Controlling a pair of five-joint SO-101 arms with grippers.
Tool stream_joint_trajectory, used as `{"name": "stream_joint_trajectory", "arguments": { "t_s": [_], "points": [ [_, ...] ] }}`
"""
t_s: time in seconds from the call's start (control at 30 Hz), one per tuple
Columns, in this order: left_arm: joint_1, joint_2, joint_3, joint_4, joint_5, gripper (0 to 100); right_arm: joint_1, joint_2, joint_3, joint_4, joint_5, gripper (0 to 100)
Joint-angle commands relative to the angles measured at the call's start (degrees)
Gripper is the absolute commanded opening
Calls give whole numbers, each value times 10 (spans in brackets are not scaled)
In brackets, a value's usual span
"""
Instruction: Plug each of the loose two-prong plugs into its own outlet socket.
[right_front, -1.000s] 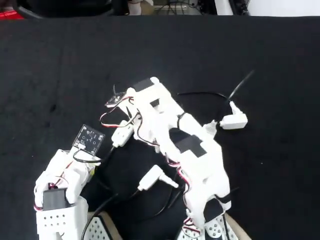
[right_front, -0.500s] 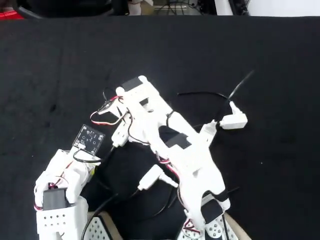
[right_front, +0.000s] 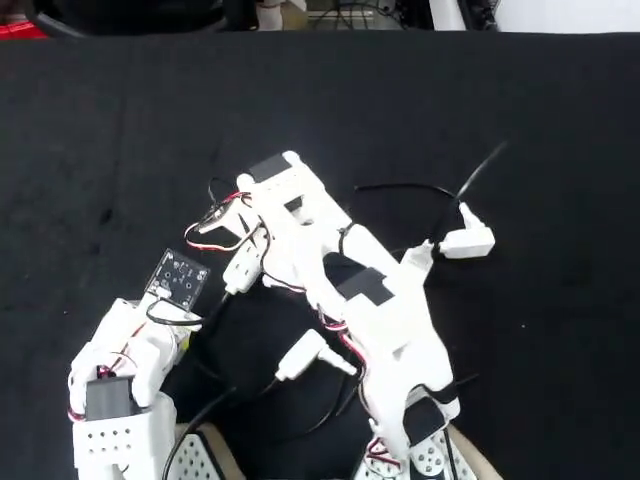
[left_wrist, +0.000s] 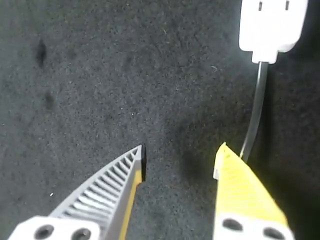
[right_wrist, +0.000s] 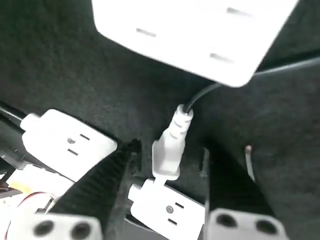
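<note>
Left side: the left pincer (left_wrist: 180, 150) stands partly open, with nothing between the grey finger (left_wrist: 112, 180) and the yellow finger (left_wrist: 240, 185). We see it hang over bare desk (left_wrist: 100, 75).
Ahead of it: a white outlet socket (left_wrist: 272, 22) lies well beyond the fingertips, slots facing us. Its grey cable (left_wrist: 256, 100) runs back to the tip of the yellow finger. We cannot tell whether cable and finger touch.
Right side: the right pincer (right_wrist: 168, 148) is partly open, with its black fingers (right_wrist: 100, 185) set either side of a white two-prong plug (right_wrist: 166, 152). We note a thin dark gap on each side, so the fingers straddle the plug without gripping it.
Plug: it lies on the desk. Its dark cord (right_wrist: 200, 95) leaves the ribbed neck toward a large white outlet block (right_wrist: 195, 35). Its other end butts against a small socket (right_wrist: 170, 205). The prongs are hidden, so we cannot tell whether it is seated.
Nearby: a third socket (right_wrist: 70, 142) lies just beside one black finger.
High view: the right arm (right_front: 340, 280) stretches over mid-desk, across white sockets and dark cords. The left arm (right_front: 125, 370) sits folded at the near edge. A lone socket (right_front: 467, 242) lies apart on open desk.
</note>
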Motion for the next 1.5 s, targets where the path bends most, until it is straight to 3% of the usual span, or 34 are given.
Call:
{"name": "stream_joint_trajectory", "arguments": {
  "t_s": [0.0,0.23,0.6,0.83,1.03,1.3,1.47],
  "points": [
    [-2,2,-2,-16,-4,234,-1,12,-24,5,4,201],
    [-2,2,-2,-16,-5,234,22,42,-86,7,1,11],
    [-2,2,-2,-16,-5,234,26,25,-89,17,-18,12],
    [-2,2,-2,-17,-5,234,63,-145,-15,-14,-61,12],
    [-2,2,-2,-17,-5,234,33,-366,225,-232,-126,12],
    [-2,2,-1,-17,-5,234,-15,-597,612,-732,-218,12],
    [-2,2,-1,-17,-5,234,-34,-624,785,-1013,-295,12]
  ]
}}
